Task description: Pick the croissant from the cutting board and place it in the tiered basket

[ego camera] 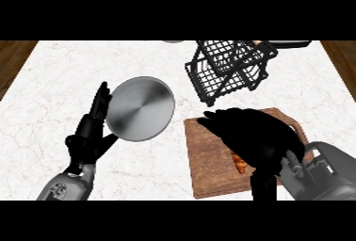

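Head view: our right robot hand [254, 136] is curled over the croissant [239, 164], still on the cutting board [208, 160], so lift and drop into the tiered basket [226, 70] remain; left robot hand [90, 134] rests open.

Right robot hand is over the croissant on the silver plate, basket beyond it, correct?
Not quite: the head view shows the right robot hand over the croissant on the wooden cutting board, not the silver plate. The tiered basket is beyond it.
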